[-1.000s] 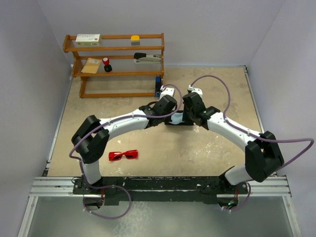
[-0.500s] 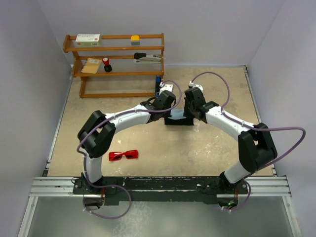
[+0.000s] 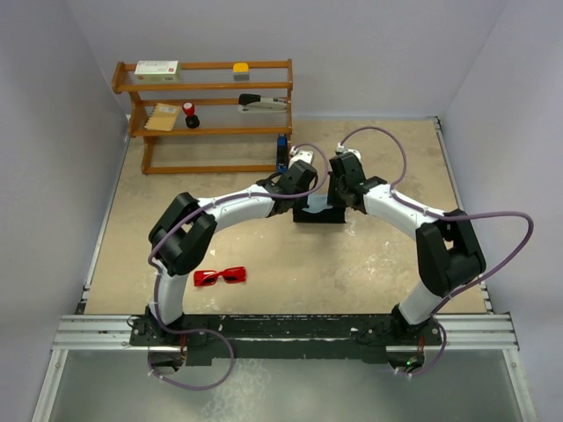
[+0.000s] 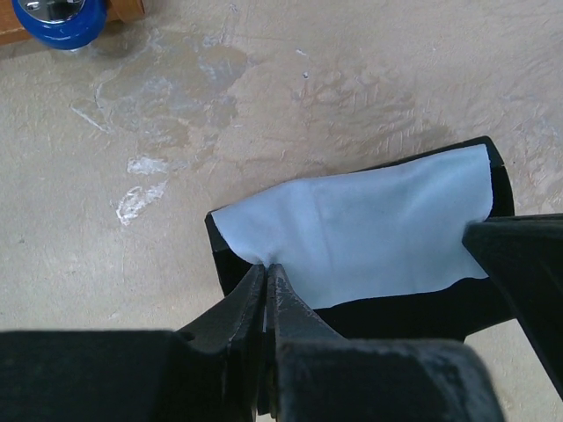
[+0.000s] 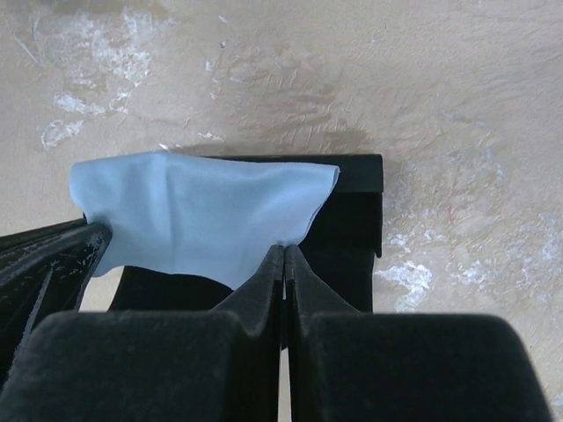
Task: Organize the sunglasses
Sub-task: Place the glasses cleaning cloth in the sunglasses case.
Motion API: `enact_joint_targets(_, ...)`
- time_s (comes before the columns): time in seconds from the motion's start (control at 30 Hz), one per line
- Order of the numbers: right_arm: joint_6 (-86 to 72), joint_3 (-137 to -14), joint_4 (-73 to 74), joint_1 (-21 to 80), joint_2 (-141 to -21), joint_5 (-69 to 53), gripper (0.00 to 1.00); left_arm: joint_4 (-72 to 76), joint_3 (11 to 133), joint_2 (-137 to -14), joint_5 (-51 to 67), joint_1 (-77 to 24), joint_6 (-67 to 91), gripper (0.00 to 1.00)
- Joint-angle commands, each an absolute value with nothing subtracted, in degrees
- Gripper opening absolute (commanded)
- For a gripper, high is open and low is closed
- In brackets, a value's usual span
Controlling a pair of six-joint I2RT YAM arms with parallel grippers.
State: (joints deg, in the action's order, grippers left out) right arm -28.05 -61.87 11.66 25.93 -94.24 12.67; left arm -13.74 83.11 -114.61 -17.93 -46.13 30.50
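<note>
The red sunglasses (image 3: 220, 276) lie on the table at the near left, far from both grippers. A long black case (image 3: 318, 214) lies at the table's middle. A light blue cloth (image 4: 369, 224) is stretched over the case between my two grippers. My left gripper (image 4: 266, 268) is shut on the cloth's near left corner. My right gripper (image 5: 284, 249) is shut on the cloth's (image 5: 198, 220) near right corner. In the top view both grippers, left (image 3: 303, 188) and right (image 3: 339, 192), sit over the case, and the cloth shows between them.
A wooden shelf rack (image 3: 207, 114) stands at the back left with a white box, a stapler, a red-capped item and a tan packet. A blue bottle (image 3: 281, 148) stands by its right foot, also in the left wrist view (image 4: 62, 19). Grey walls close in on both sides.
Both grippers have moved away from me toward the back of the table and lower over the case. The sunglasses have not moved.
</note>
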Motion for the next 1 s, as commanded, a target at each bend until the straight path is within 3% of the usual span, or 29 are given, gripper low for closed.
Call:
enact_joint_targets(0.0, -26.82, -64.77, 9.78, 24.95, -94.75, 12.09, 0.0, -11.15, 86.16, -115.24, -17.41, -45.45, 29.53, 0.0)
enact_joint_targets(0.97, -27.32, -58.91, 8.22, 23.91, -94.52, 9.56, 0.0, -9.89, 81.98, -116.1, -16.39, -45.18, 30.88, 0.0)
